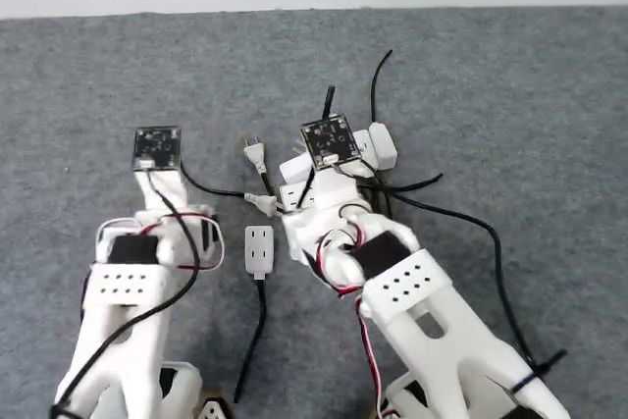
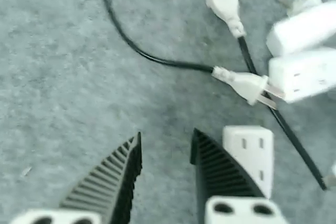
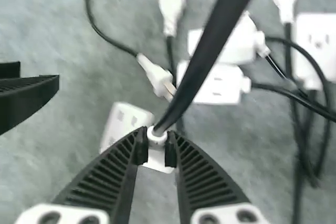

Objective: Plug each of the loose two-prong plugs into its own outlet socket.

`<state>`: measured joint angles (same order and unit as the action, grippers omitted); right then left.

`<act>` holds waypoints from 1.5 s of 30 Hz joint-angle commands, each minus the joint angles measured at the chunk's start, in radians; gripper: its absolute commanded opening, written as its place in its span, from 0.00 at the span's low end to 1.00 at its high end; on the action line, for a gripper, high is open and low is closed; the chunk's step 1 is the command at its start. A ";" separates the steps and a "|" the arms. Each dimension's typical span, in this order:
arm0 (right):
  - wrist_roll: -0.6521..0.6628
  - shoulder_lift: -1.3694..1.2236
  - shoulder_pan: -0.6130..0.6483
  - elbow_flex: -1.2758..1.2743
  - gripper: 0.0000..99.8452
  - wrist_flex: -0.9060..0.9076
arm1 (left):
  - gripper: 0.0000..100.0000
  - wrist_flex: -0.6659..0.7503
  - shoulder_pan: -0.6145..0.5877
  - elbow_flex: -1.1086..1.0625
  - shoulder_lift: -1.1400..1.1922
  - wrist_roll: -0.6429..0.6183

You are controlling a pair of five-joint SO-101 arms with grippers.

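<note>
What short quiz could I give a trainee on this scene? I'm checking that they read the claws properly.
1. True or false: the left claw holds a plug.
2. Which claw grips the white cord end? A left; B right.
3. What colour are the cords?
Key: 1 false, it is open and empty; 2 B, the right claw; 3 black.

I see a grey carpeted table. Near its middle lies a white outlet socket, its black cord trailing toward the near edge. Three loose plugs and some outlet blocks lie beyond.
</note>
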<state>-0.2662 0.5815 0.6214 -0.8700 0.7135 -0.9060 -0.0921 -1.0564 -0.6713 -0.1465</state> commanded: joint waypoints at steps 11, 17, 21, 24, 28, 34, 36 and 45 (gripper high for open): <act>-0.017 -0.179 0.071 0.048 0.01 -0.248 | 0.01 0.100 -0.091 0.203 0.334 0.043; 0.009 -0.196 0.097 0.057 0.01 -0.277 | 0.01 0.100 -0.098 0.245 0.407 0.044; 0.009 -0.197 0.117 0.061 0.01 -0.298 | 0.01 0.100 -0.098 0.243 0.407 0.044; 0.009 -0.229 0.117 0.066 0.01 -0.318 | 0.01 0.100 -0.098 0.243 0.407 0.044; 0.011 -0.285 0.113 0.098 0.01 -0.315 | 0.01 0.100 -0.098 0.243 0.407 0.044; 0.011 -0.300 0.085 0.115 0.01 -0.317 | 0.01 0.098 -0.097 0.243 0.410 0.044; 0.018 -0.289 0.081 0.126 0.01 -0.300 | 0.01 0.097 -0.098 0.242 0.408 0.052; 0.285 -0.053 0.154 0.161 0.01 0.021 | 0.02 0.002 -0.051 0.225 0.413 0.408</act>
<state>-0.0621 0.4342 0.7534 -0.7718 0.6475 -0.8753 -0.1703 -0.8646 -0.2539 0.1465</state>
